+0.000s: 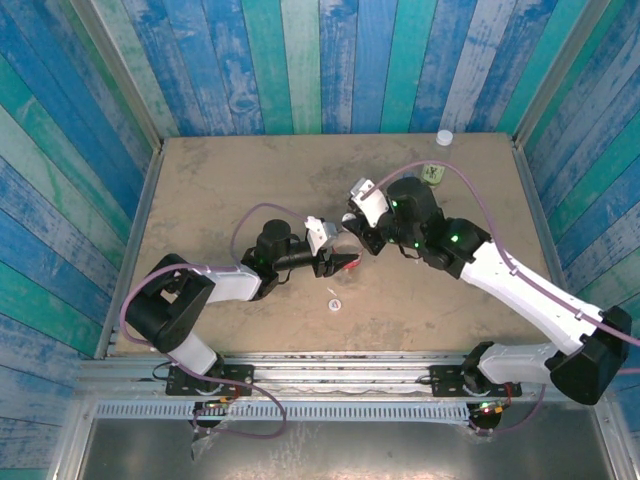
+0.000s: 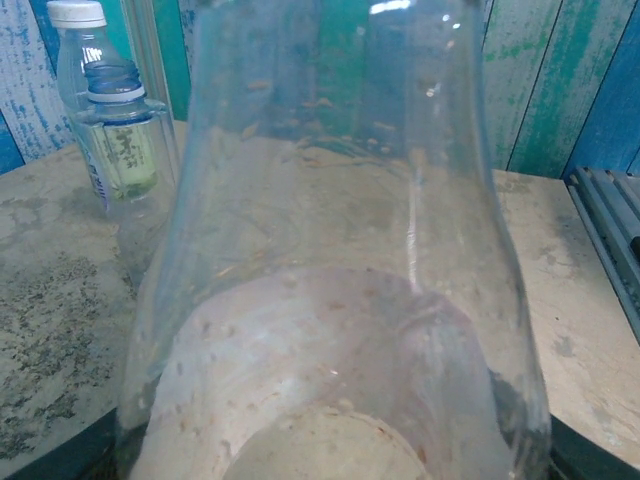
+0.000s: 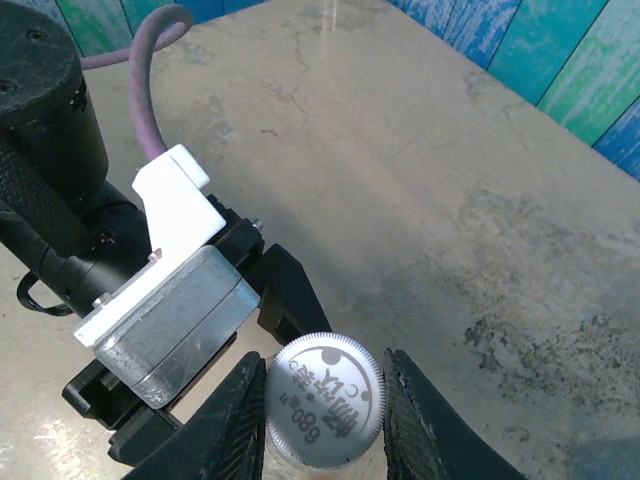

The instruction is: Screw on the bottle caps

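Left end effector [image 1: 338, 262] clamps bottle [image 2: 340, 260] mid-desk [image 1: 250, 180], long axis roughly upright, neck up. Right end effector [image 3: 325, 368] pinches cap [image 3: 325, 400], printed top facing up.

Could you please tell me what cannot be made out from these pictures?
Right wrist: the cap hides the bottle neck beneath, so threading is unseen.
Left wrist: the held bottle runs off the top edge.
Top view: the left gripper and right gripper cover most of it.

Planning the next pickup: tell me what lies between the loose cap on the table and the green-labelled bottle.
In the top view, the right gripper and its wrist lie across that stretch, between loose cap and green-labelled bottle.
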Available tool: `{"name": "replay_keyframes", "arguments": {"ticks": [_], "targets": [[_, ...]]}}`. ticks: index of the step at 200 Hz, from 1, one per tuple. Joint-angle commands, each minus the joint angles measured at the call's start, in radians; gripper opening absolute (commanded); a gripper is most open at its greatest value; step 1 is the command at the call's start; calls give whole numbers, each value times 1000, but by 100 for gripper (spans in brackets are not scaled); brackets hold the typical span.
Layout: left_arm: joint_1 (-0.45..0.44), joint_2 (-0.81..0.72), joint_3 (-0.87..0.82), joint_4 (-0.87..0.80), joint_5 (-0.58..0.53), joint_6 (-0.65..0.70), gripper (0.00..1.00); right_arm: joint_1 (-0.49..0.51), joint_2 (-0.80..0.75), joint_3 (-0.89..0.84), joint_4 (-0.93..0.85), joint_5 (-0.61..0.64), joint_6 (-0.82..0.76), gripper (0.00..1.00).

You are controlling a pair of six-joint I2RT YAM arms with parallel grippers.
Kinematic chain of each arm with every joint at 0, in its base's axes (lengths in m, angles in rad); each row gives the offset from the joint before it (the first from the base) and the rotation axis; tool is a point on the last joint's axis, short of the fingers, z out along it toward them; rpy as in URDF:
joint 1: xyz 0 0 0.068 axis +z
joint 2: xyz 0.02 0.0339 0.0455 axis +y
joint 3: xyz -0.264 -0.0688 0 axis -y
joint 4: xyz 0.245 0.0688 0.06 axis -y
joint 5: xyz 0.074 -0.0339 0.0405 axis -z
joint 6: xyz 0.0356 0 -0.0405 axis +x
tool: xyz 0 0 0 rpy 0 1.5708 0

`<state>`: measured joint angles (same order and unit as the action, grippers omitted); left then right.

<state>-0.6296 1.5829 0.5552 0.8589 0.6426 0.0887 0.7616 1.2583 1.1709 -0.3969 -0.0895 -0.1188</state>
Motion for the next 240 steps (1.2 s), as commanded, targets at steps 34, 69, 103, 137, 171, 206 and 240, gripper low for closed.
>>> {"name": "replay_keyframes", "arguments": {"ticks": [34, 69, 103, 137, 171, 206, 240], "targets": [[-2, 18, -11, -56, -4, 29, 65, -58, 80, 111, -240, 8, 116, 26], [-2, 20, -9, -55, -7, 28, 65, -62, 100, 160, -317, -33, 136, 26], [-1, 23, -9, -55, -7, 28, 65, -63, 127, 192, -376, -65, 121, 28], [-1, 26, -11, -49, -8, 29, 65, -63, 174, 238, -430, -90, 127, 31], [-2, 28, -11, -49, -11, 29, 65, -62, 198, 271, -466, -93, 133, 32], [-1, 28, -12, -50, -13, 29, 65, -59, 176, 260, -438, -85, 118, 32], [-2, 28, -10, -51, -15, 29, 65, -58, 146, 230, -394, -64, 122, 33]]}}
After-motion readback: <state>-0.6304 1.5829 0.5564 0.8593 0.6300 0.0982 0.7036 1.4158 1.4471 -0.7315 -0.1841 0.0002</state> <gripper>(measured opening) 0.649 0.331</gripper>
